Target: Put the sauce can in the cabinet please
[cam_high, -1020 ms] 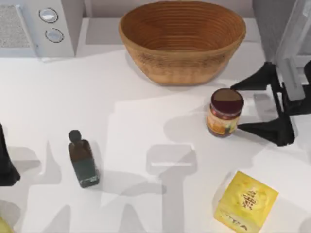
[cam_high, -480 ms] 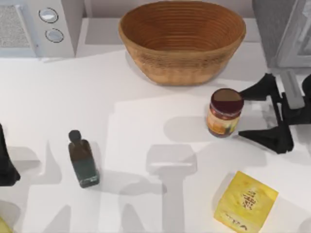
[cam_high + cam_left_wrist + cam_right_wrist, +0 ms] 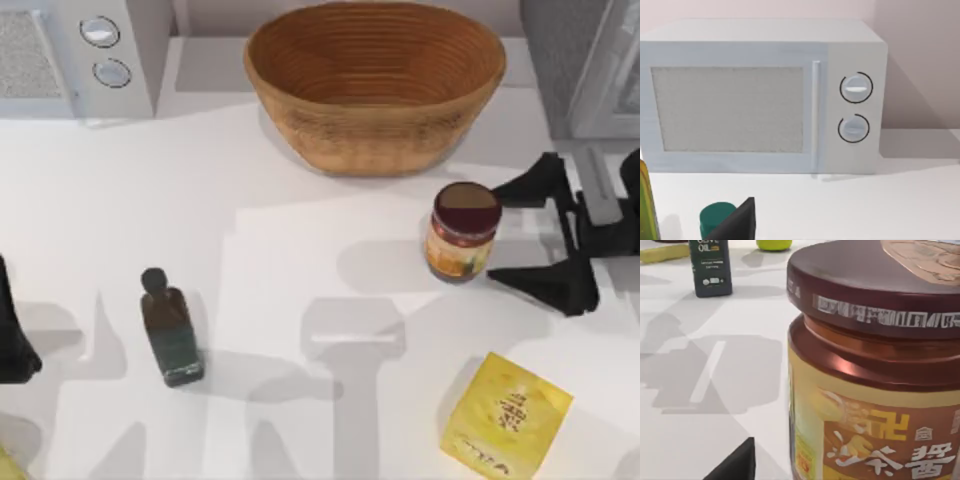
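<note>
White surface (image 3: 300, 250), and the sauce can (image 3: 463, 231) stands upright right of centre, just below the basket (image 3: 375, 85). Right claw (image 3: 505, 232) sits beside it, fingers spread wide, tips nearing the can. Cabinet (image 3: 585, 65) waits top right; left arm parked at the left edge.

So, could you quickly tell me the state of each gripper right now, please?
Right gripper: open, jaws spread just right of the upright sauce can, holding nothing.
Left gripper: parked at the table's left edge; state cannot be told.
</note>
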You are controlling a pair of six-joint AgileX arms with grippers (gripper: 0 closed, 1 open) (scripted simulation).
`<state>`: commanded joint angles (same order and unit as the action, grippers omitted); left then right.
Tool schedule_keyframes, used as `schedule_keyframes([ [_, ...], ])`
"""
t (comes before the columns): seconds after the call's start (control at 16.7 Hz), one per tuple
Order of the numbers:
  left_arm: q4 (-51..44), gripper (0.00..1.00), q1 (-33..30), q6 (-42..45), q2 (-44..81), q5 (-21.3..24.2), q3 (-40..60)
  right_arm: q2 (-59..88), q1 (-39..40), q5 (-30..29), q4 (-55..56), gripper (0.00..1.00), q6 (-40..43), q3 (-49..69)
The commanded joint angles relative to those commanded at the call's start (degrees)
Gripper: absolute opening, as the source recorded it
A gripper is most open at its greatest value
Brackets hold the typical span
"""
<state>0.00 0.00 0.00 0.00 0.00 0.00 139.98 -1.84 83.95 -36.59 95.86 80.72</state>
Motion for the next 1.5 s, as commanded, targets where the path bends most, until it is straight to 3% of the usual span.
schedule_keyframes([
  [0.66,0.0,1.0,0.0,0.0,0.0,0.0,0.0,-0.6,4.8,-1.5,55.2,1.0,-43.1,-12.8],
  [0.9,0.0,1.0,0.0,0.0,0.0,0.0,0.0,-2.1,6.9,-2.9,70.5,1.0,-56.1,-16.7],
  [1.08,0.0,1.0,0.0,0.0,0.0,0.0,0.0,-3.1,7.9,-3.8,75.7,1.0,-61.1,-18.1],
  [1.38,0.0,1.0,0.0,0.0,0.0,0.0,0.0,-3.3,8.0,-3.9,76.2,1.0,-61.6,-18.2],
  [1.5,0.0,1.0,0.0,0.0,0.0,0.0,0.0,-3.3,8.0,-3.9,76.2,0.85,-61.6,-18.2],
])
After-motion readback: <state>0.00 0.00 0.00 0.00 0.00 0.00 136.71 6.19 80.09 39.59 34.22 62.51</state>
